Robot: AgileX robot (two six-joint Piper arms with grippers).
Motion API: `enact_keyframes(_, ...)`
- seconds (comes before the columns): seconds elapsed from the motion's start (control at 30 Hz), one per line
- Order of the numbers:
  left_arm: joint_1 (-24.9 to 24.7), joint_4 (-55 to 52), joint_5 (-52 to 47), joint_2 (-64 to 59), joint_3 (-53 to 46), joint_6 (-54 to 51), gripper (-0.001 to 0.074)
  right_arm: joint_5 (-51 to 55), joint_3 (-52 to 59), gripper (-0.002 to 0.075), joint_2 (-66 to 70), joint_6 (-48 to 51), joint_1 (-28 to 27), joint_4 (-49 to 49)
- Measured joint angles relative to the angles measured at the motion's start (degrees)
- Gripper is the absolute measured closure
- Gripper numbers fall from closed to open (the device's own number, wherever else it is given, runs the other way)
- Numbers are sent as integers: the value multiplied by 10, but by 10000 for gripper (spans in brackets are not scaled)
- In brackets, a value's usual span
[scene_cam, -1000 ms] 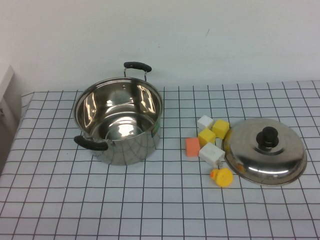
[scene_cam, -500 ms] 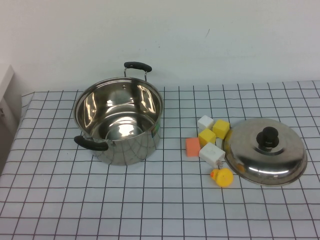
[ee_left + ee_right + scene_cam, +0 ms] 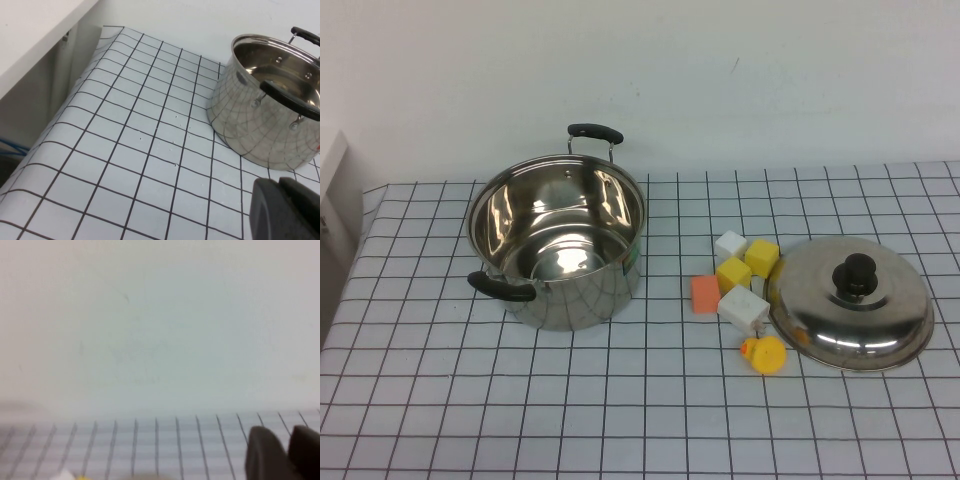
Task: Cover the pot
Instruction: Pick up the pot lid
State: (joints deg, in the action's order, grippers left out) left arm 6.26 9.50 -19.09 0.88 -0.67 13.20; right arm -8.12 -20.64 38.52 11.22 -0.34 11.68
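Clutter is the hazard — blocks (image 3: 735, 275) touching the lid (image 3: 850, 302) could be dragged toward the pot (image 3: 558, 240) at left; left gripper (image 3: 287, 209) and right gripper (image 3: 282, 452) are seen in wrist views only — jaw states cannot be told.

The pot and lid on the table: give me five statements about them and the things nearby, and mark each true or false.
1. The pot stands open, with nothing inside it. True.
2. The lid sits on the pot. False: it lies on the checked cloth to the pot's right, knob up.
3. Small blocks and a yellow duck lie between pot and lid. True.
4. The right gripper is holding the lid's knob. False: no arm shows in the high view; that gripper's fingertips show only in its wrist view, away from the lid, holding nothing.
5. The left gripper touches a pot handle. False: it hangs above the cloth, apart from the pot.
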Motion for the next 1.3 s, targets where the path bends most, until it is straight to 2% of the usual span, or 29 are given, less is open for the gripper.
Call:
enact_keyframes(0.13,0,0,0,0,0,3,738,-205,-1,476,140,-53,56,-39)
enact_keyframes(0.23,0,0,0,0,0,2,738,-332,-3,312,268,-85,77,-60)
enact_keyframes(0.33,0,0,0,0,0,2,738,-444,-7,245,385,-128,79,-79)
enact_keyframes(0.43,0,0,0,0,0,2,738,-517,-26,225,493,-155,79,-89)
enact_keyframes(0.77,0,0,0,0,0,2,738,-540,-168,219,742,-182,80,-195)
enact_keyframes(1.03,0,0,0,0,0,2,738,-540,-270,219,860,-182,80,-204)
enact_keyframes(1.3,0,0,0,0,0,2,738,-530,-296,219,926,-162,80,-203)
